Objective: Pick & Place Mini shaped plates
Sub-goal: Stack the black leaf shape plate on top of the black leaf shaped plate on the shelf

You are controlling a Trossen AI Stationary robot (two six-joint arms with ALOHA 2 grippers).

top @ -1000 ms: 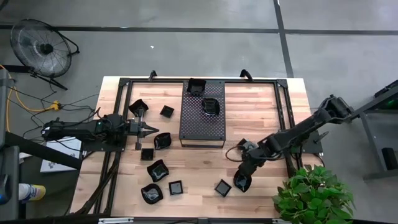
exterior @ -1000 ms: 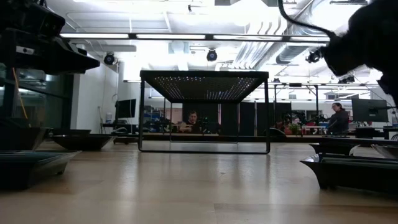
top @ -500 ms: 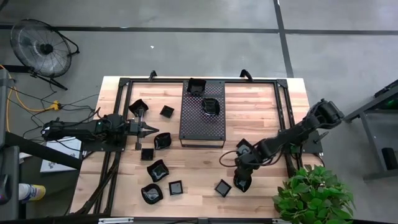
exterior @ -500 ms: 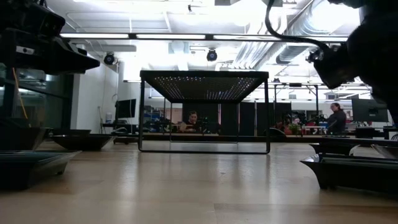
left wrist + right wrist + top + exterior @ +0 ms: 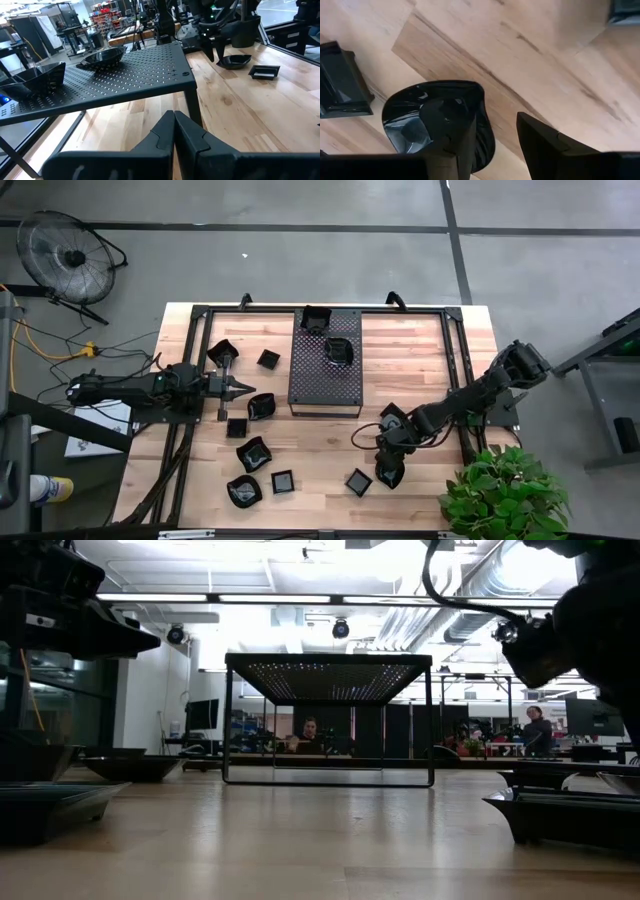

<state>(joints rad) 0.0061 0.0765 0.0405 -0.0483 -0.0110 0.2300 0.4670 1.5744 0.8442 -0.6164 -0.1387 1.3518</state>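
Wooden table (image 5: 420,370) carries the perforated black tray (image 5: 325,375) on legs near its far-centre, with 2 mini shaped plates already on top: a square one (image 5: 316,319) at the far edge and a rounded one (image 5: 339,351) mid-tray.

Left arm parked at the table's left side, left gripper (image 5: 240,388) fully closed, nothing in it.

Right gripper (image 5: 388,470) is down at the near-right part of the table over a rounded glossy plate (image 5: 437,125). Fingers partly open, not holding anything yet. In the right wrist view 1 finger (image 5: 447,137) sits over the plate's bowl and the other (image 5: 545,145) is outside the rim, over bare wood. Looks like it is straddling the rim for a pinch. Cannot tell if the fingertips touch the table.

Other loose plates: a small square one (image 5: 359,481) just beside the target, about 6 more clustered left of the tray.

Risks from here:
- Glossy curved rim: a close that lands on the slope could squeeze the plate out sideways.
- Shallow bite on 1 edge: the plate may tilt or swing on lift and drop.
- A skidding plate would hit the square neighbour.
- Tray is raised: a low carry clips its edge.
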